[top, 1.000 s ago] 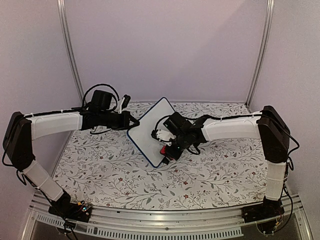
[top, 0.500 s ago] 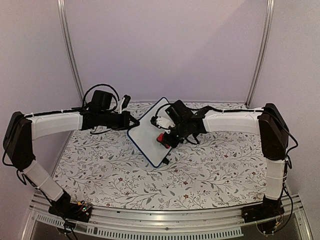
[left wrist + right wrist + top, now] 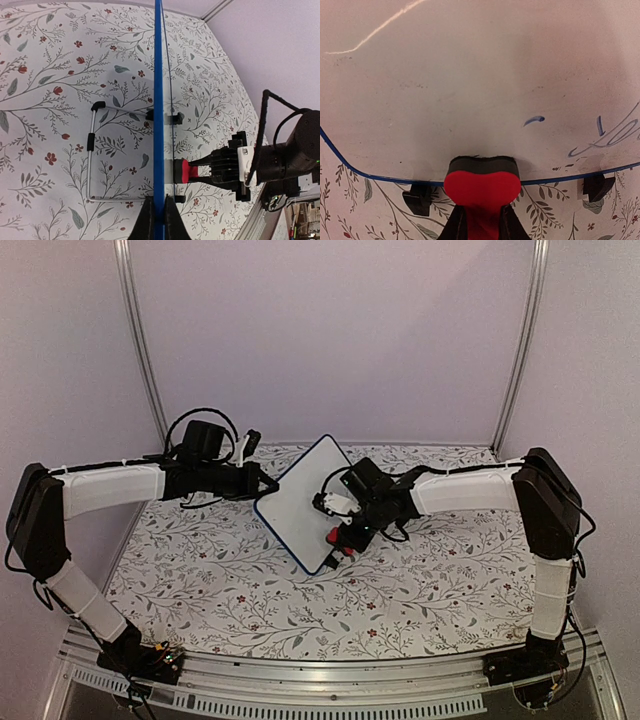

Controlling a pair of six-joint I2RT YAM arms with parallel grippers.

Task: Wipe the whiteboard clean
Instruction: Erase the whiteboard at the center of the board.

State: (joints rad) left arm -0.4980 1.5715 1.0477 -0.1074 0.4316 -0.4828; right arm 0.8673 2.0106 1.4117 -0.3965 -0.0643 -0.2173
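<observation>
A floral-patterned tablecloth point(image 3: 230, 580) lies flat, enclosed by plain lilac walls point(image 3: 330, 340).

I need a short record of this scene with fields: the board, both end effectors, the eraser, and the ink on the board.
board: whiteboard, propped up on its feet on the flowered tablecloth
left end effector: shut on the whiteboard's blue frame
right end effector: shut on the red eraser
eraser position: against the board face, at its lower edge
ink: blue strokes at the right in the right wrist view

The blue-framed whiteboard point(image 3: 302, 502) stands tilted, blue scribbles near one corner.
</observation>
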